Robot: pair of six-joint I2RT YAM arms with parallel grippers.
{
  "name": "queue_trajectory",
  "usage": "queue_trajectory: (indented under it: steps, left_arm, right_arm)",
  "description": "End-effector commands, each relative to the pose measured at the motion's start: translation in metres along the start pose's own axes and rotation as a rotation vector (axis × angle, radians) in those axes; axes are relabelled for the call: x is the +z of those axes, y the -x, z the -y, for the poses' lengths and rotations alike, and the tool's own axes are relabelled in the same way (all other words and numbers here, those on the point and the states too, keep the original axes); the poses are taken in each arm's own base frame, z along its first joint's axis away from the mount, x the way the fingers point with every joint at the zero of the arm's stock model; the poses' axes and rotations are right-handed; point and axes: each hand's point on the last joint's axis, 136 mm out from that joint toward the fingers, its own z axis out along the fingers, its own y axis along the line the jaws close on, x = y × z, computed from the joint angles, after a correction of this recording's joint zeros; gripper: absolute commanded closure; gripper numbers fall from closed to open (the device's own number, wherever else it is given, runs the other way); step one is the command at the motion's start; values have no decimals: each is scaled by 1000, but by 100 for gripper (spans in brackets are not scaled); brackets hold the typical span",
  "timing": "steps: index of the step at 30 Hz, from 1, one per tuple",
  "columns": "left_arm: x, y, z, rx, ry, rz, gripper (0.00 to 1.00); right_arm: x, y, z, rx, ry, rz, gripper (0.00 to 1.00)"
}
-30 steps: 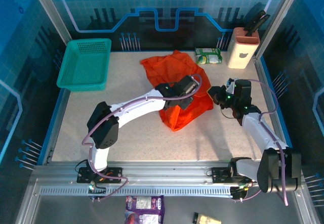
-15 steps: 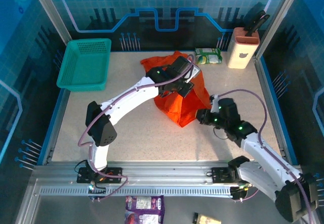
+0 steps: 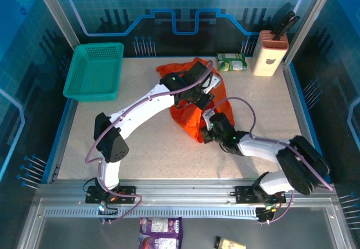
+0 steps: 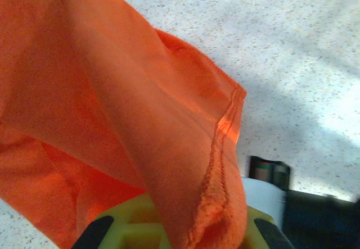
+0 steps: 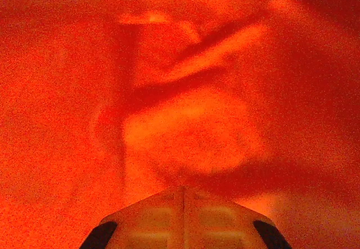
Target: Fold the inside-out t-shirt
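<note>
The bright orange t-shirt [image 3: 194, 114] hangs bunched at the middle back of the table, with one part lying behind at the left [image 3: 169, 69]. My left gripper [image 3: 201, 96] is above it, shut on a hemmed fold of the t-shirt [image 4: 169, 120] that drapes over the yellow jaws of the left gripper [image 4: 197, 235]. My right arm lies low across the table. Its gripper [image 3: 207, 130] is pushed into the shirt's lower tip. In the right wrist view, orange cloth [image 5: 185, 91] surrounds the right gripper [image 5: 183, 195], whose fingers meet on a centre line.
A teal mesh basket [image 3: 94, 70] stands at the back left. A green packet [image 3: 232, 62] and a pink knife block [image 3: 269, 52] are at the back right. Bare speckled tabletop [image 3: 146, 153] lies in front of the shirt.
My right gripper swept left from the table's right side down to the shirt's lower tip. My left gripper rose with the cloth, drawing the shirt into a narrower hanging bunch.
</note>
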Motion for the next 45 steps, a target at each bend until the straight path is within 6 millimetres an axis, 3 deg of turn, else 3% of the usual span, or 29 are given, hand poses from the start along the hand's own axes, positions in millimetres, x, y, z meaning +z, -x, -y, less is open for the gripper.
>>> queue_trajectory:
  steps: [1, 7, 10, 14, 17, 19, 23, 28, 34, 37, 39, 45]
  left_arm:
    - [-37, 4, 22, 4, -67, 37, 100]
    - [-58, 5, 40, 57, -94, 37, 100]
    - [-68, 7, 57, 106, -128, 37, 100]
    - [-79, 14, 83, 164, -189, 40, 100]
    - [-88, 20, 108, 212, -239, 58, 100]
    - [-96, 23, 124, 242, -274, 72, 100]
    - [-112, 27, 149, 283, -338, 101, 100]
    - [-131, 27, 154, 284, -354, 129, 100]
    - [-153, 34, 144, 276, -308, 193, 100]
    - [-159, 36, 132, 259, -255, 216, 100]
    - [-161, 36, 120, 237, -222, 227, 100]
    - [-162, 40, 57, 46, -125, 269, 100]
  right_arm:
    - [9, 54, 1, -24, -30, 169, 100]
    - [29, 72, 22, 62, -41, 199, 100]
    - [38, 83, 22, 80, -13, 200, 92]
    - [53, 95, 8, 105, 55, 195, 71]
    - [70, 90, -4, 122, 87, 159, 59]
    - [80, 101, -13, 124, 109, 159, 48]
    - [106, 90, -28, 86, 116, 42, 27]
    - [126, 63, -36, 17, 88, -140, 7]
    - [128, 24, -35, -29, 61, -354, 8]
    - [121, 5, -28, -34, 34, -453, 17]
    - [114, -6, -22, -33, -4, -496, 26]
    - [88, -14, -10, 8, -11, -477, 73]
